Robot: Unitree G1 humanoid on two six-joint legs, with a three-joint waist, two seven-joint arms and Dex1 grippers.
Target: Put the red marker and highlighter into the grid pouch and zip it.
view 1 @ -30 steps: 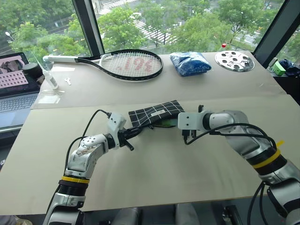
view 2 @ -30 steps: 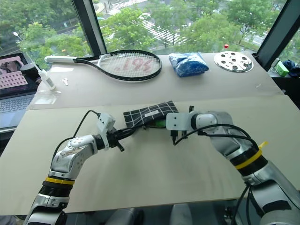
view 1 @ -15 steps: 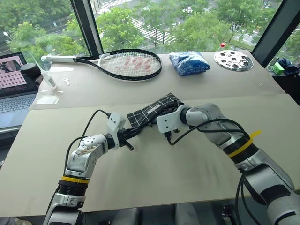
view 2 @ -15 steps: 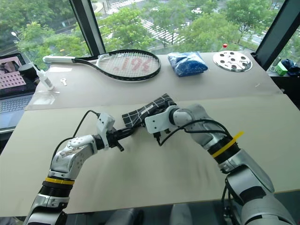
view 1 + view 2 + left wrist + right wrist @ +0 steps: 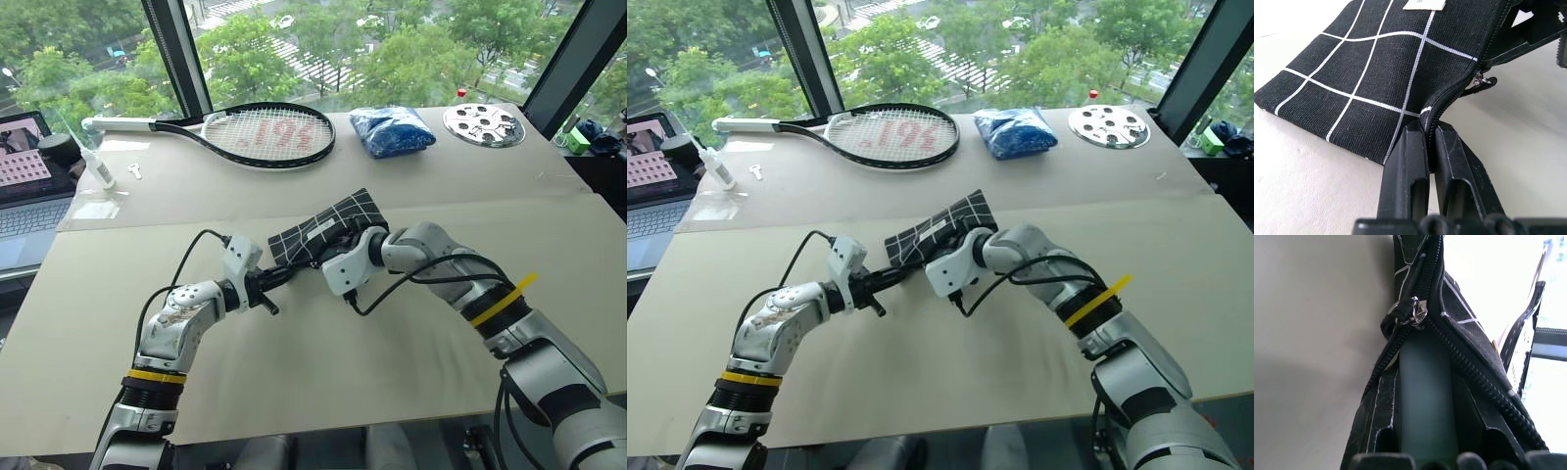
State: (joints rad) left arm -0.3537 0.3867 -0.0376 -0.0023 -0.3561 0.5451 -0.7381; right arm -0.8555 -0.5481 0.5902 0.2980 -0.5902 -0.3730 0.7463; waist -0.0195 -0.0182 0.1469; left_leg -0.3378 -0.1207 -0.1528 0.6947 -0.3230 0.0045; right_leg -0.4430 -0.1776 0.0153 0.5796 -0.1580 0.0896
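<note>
The left gripper (image 5: 1429, 147) jaws clench the grid pouch (image 5: 323, 230) edge on the desk (image 5: 343, 362), while the right gripper (image 5: 1425, 450) jaws grasp the highlighter (image 5: 1425, 401) in its mouth; push it deeper before releasing, I think.

Pale green highlighter (image 5: 1425, 401) sits inside unzipped black grid pouch (image 5: 338, 220)

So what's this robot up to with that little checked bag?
It is packing pens into the grid pouch on the table. The left gripper is shut on the pouch's edge by the zipper, holding it in place. The right gripper is pushing the pale green highlighter through the pouch's open mouth, just below the zipper slider. The pouch is not zipped yet.
</note>
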